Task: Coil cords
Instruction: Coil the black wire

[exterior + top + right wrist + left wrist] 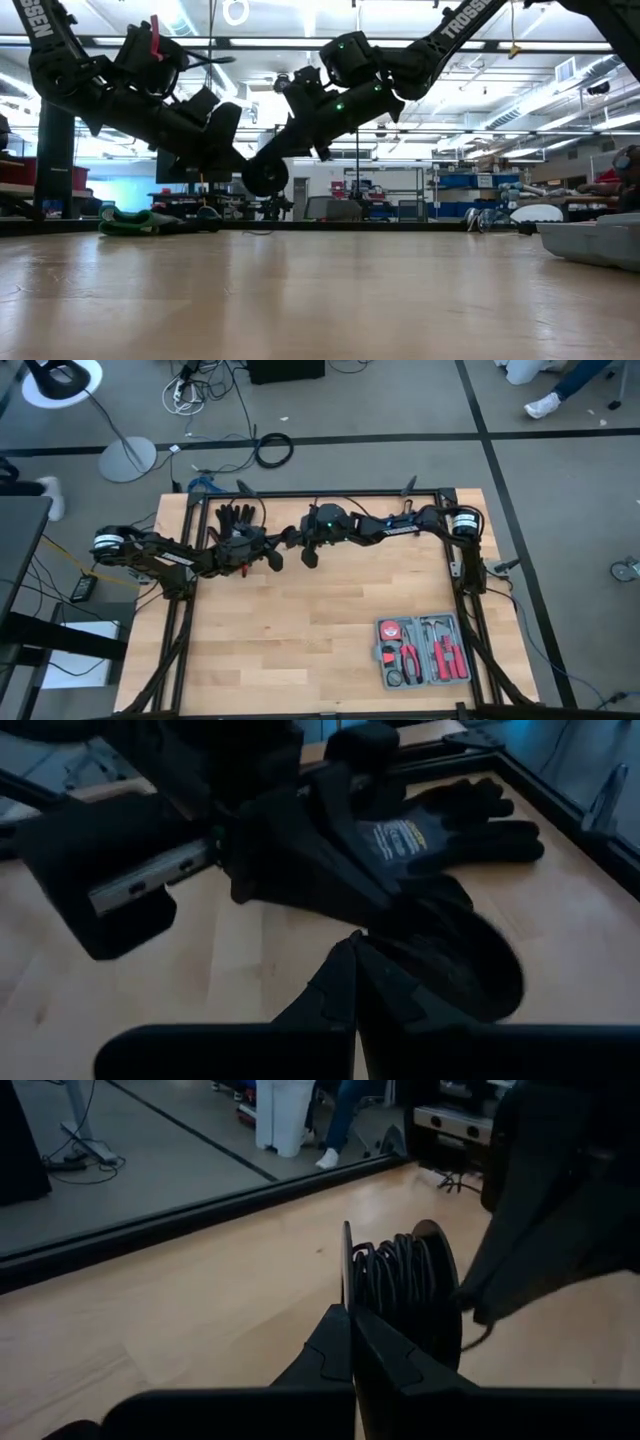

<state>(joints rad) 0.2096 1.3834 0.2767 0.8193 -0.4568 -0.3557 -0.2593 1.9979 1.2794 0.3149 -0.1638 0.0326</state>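
Observation:
The cord [400, 1280] is a thin black wire wound round a small black disc-shaped spool [265, 177], which is up off the table near its far left. My left gripper [352, 1315] is shut on the spool. My right gripper [355, 948] is shut right beside the spool [455, 965], coming from the right. A short free loop of wire [482, 1335] leads from the windings up to the right gripper's fingertip [470, 1293]. From above, both grippers meet at the spool [275, 559]. My left gripper pinches the rim of one of the spool's flat flanges [347, 1275] between its two fingers, coming nearly level from the table's left. The spool stands on edge, lifted clear of the table. My right gripper comes from the table's right, slanting down. The free wire [482, 1335] ends at its shut fingertips, but the pinch itself is too dark to see.
A black work glove [235, 518] lies just behind the grippers at the far left. An open grey tool case [425, 652] with red-handled pliers sits at the near right. The black frame rail [330, 493] runs along the far edge. Bare wood lies in the middle and near left.

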